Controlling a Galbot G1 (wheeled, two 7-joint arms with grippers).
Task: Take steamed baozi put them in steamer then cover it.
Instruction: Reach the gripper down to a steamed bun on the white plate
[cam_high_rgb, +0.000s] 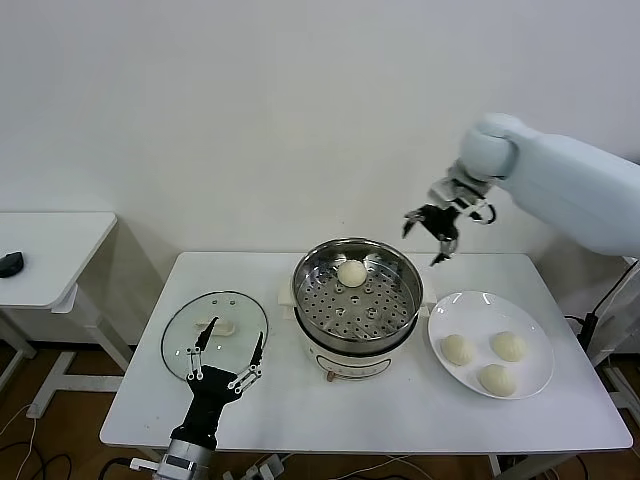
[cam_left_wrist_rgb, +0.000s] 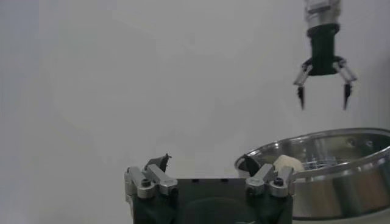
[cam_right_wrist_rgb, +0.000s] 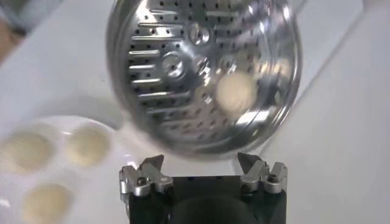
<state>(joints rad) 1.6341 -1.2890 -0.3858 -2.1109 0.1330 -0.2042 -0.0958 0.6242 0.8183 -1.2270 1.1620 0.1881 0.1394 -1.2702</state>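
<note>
**One bun in the steamer, three on the plate; both jaws empty**

Head view. The steamer (cam_high_rgb: 357, 296) is seen at the middle of the bench (cam_high_rgb: 300, 420), with one baozi (cam_high_rgb: 351, 273) lying on its perforated tray toward the far rim. Three steamed baozi (cam_high_rgb: 485, 362) are seen on a white plate (cam_high_rgb: 536, 382) near the bench's right edge. The cover (cam_high_rgb: 214, 333) lies flat near the left edge. The right gripper (cam_high_rgb: 437, 234) is raised above the steamer's far-right rim, its jaws spread wide and nothing held. The left gripper (cam_high_rgb: 228, 356) is poised over the near part of the cover, jaws likewise wide and empty.

Left wrist view. The steamer's rim (cam_left_wrist_rgb: 317, 152) and the bun inside it are shown beyond the open left jaws; the right gripper (cam_left_wrist_rgb: 323, 91) hangs above, open.

Right wrist view. The steamer tray (cam_right_wrist_rgb: 201, 73) with its single bun (cam_right_wrist_rgb: 236, 91) is seen below the open jaws, the plated buns (cam_right_wrist_rgb: 55, 164) beside it.

The plated buns are judged to lie below, nearer and to the right of the right jaws, which are much the closer pair.
</note>
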